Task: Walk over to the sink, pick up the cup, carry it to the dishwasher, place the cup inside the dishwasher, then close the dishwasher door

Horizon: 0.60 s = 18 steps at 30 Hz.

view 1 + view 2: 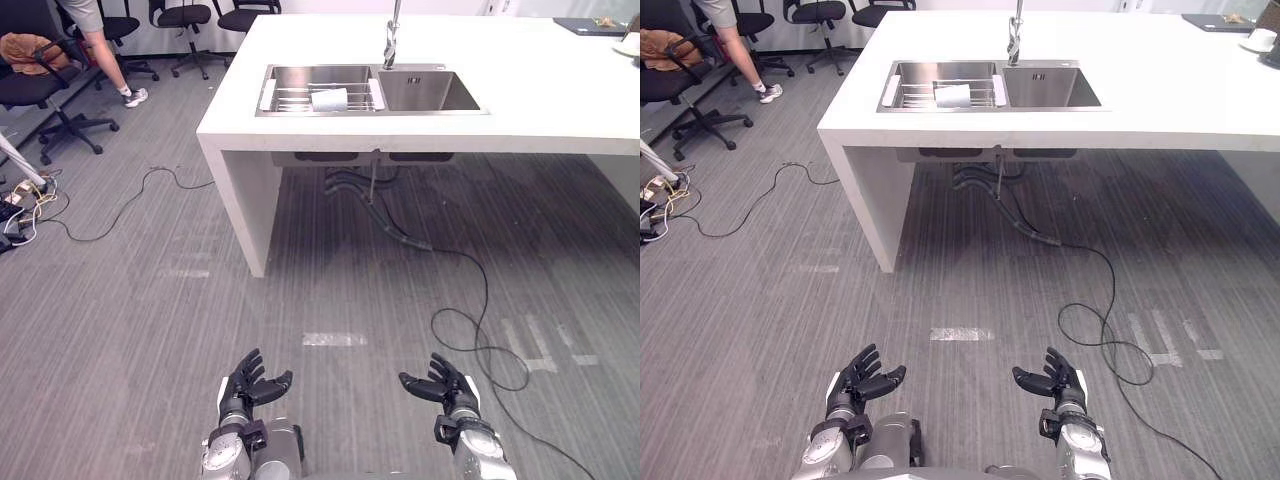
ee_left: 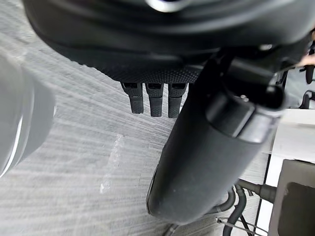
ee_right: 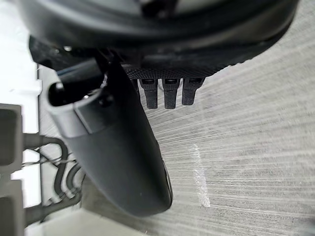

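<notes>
Approach stage. I stand well back from the worktop (image 1: pixel 540 100), so walking to the sink (image 1: pixel 430 92) is the step in hand. My left robot hand (image 1: pixel 250 385) and right robot hand (image 1: pixel 445 385) hang low before me, fingers loosely spread, each holding nothing. The white cup (image 1: pixel 329 98) lies on its side on the wire rack (image 1: pixel 290 98) in the sink's left basin, well apart from both hands. Next, I judge, I must close to the worktop's edge before any reach.

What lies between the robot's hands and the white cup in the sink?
Grey floor with a white tape strip, then the white counter's front edge: left eye view.
</notes>
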### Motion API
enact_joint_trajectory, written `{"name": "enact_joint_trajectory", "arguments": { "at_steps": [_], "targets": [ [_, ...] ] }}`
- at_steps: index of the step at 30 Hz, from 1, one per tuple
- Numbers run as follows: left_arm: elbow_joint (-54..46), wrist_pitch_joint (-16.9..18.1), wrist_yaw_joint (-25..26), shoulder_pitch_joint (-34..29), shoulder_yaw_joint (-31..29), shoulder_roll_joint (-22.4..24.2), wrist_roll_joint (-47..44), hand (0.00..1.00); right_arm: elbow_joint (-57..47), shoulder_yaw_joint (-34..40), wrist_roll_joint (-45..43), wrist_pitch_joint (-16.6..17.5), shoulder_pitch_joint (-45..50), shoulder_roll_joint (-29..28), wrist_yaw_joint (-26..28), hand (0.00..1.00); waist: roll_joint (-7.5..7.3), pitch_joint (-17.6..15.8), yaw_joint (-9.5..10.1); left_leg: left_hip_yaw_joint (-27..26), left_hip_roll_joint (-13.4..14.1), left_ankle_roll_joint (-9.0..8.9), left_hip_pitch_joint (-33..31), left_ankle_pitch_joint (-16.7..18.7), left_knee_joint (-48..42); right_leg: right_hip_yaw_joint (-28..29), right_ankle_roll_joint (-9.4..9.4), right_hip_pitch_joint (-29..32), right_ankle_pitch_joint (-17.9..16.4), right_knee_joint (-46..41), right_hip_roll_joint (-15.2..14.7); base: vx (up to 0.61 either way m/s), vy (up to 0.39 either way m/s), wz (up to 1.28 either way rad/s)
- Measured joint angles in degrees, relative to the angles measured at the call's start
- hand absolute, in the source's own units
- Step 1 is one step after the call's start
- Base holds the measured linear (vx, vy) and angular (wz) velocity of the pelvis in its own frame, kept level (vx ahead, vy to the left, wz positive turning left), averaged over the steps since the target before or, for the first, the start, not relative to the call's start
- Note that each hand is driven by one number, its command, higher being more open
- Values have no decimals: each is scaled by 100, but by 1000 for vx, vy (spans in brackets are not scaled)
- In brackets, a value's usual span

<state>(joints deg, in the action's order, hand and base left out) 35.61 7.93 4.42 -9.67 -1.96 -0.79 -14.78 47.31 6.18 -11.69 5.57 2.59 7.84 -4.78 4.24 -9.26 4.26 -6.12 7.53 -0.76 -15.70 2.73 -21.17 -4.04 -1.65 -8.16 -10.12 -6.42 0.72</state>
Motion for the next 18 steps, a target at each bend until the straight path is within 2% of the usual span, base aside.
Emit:
{"name": "enact_joint_trajectory", "arguments": {
  "at_steps": [1,3,4,5,6,7,8,9,10,11,13,14,15,16,17,18],
  "targets": [
    [106,0,20,29,-9,-139,0,90,78,-39,1,-30,-19,-62,1,90,-235,4,37,-153,-261,139,67,144,114,61,185,-3,-111,-10,-294,322,214,-20],
    [189,-3,20,65,-33,-212,0,90,112,-36,1,-30,-28,-54,-1,90,-300,1,32,-204,-456,285,38,380,-43,148,382,17,-248,-131,-501,354,221,-3],
    [288,-8,21,56,-40,-204,2,90,162,-37,10,-31,-27,-43,0,90,-308,4,36,-271,-570,358,114,560,-115,335,523,152,-402,-606,-632,387,258,-9],
    [314,-16,23,-40,-23,-211,2,90,233,-51,23,-34,-29,-58,18,90,-313,3,38,-362,-645,402,354,668,-2,535,653,423,-496,-1451,-720,326,207,-17],
    [332,-16,23,-95,5,-232,3,90,270,-72,47,-33,-29,-75,32,90,-322,2,39,-419,-683,412,517,705,96,615,816,639,-493,-2022,-756,261,146,-24],
    [368,-29,22,-169,67,-309,0,90,330,-137,66,-37,-21,-98,69,90,-363,-11,6,-463,-777,458,847,781,268,718,1374,1107,-265,-3251,-848,331,113,-3],
    [376,-68,21,-192,159,-378,3,90,355,-201,82,-41,22,-134,96,90,-423,-16,-81,-406,-859,509,1118,891,328,675,1542,1493,-165,-4301,-971,337,85,10],
    [375,-75,26,-189,186,-412,4,90,355,-217,106,-52,46,-147,115,90,-444,-20,-107,-390,-872,555,1242,949,318,597,1414,1644,-227,-4632,-1013,424,54,18],
    [363,-75,32,-186,191,-436,4,90,354,-220,189,-89,57,-170,131,90,-472,-18,-111,-376,-870,559,1473,1081,302,364,1121,1932,-374,-4966,-1086,291,1,8],
    [354,-76,35,-181,190,-441,4,90,344,-220,191,-90,63,-181,133,90,-486,-8,-123,-354,-865,514,1570,1115,301,240,1006,2061,-438,-4990,-1113,373,-35,19],
    [341,-79,37,-25,184,-424,4,90,309,-217,193,-89,57,-191,133,90,-519,8,-235,-156,-795,431,1877,1253,387,-229,684,2492,-641,-4404,-1107,403,-103,41],
    [341,-78,40,20,175,-408,4,90,309,-215,192,-89,48,-188,133,90,-518,7,-243,-136,-746,403,1963,1269,442,-292,630,2596,-664,-4156,-1051,419,-159,34],
    [326,-76,51,87,147,-383,4,90,309,-218,191,-89,27,-191,143,90,-483,6,-264,-66,-600,300,2108,1328,544,-388,568,2753,-646,-3508,-893,495,-234,26],
    [302,-74,53,134,119,-381,5,90,311,-222,191,-89,29,-198,167,90,-489,9,-283,11,-488,157,2246,1409,638,-417,500,2805,-389,-2680,-760,499,-253,35],
    [260,-72,58,138,119,-442,4,90,321,-225,192,-88,46,-192,178,90,-568,39,-311,94,-489,12,2354,1493,701,-418,410,2778,309,-2042,-714,441,-232,36],
    [279,-75,65,169,124,-419,6,90,370,-215,193,-86,39,-150,177,90,-537,32,-353,168,-440,-97,2435,1575,716,-450,391,2711,650,-2049,-684,380,-175,19]
  ]
}}
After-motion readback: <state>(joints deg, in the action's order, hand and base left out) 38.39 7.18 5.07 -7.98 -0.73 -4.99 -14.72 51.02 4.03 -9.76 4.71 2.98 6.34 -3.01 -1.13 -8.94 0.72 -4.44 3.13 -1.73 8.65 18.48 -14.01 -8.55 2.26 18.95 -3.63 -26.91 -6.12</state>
